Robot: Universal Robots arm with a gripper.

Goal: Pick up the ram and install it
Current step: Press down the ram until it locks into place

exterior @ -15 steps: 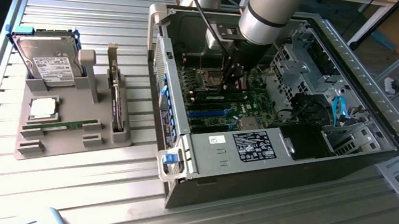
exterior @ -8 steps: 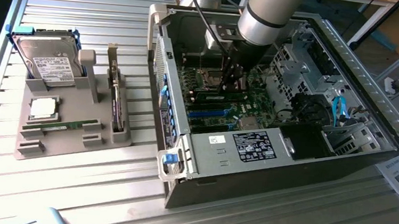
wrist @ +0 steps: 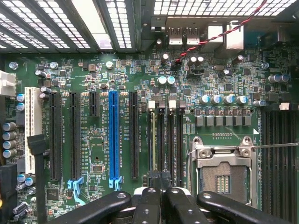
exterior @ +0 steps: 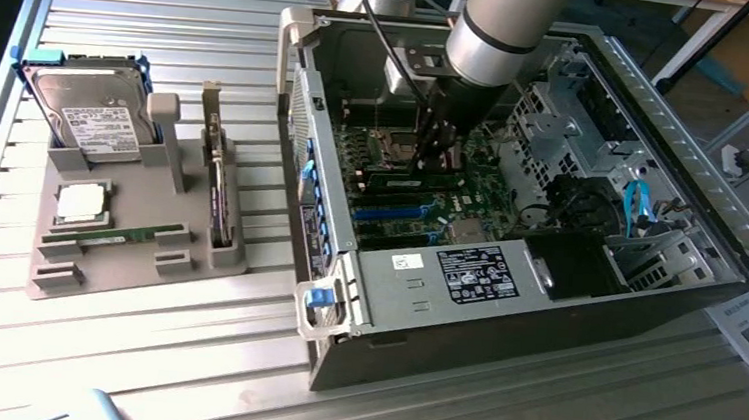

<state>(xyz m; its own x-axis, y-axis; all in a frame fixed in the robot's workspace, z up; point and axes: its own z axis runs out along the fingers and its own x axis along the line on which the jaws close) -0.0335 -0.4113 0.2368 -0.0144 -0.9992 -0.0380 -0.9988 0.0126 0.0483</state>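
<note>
Claw down inside the open case, just above the motherboard. Fingers closed together, right over the memory slots. Possibly a thin edge pinched between them, can't confirm from the wrist view. CPU socket just beside the claw, blue slot near it on the other side. Green ram lying in the grey holder outside the case, well apart from the claw, just beside the processor.
</note>
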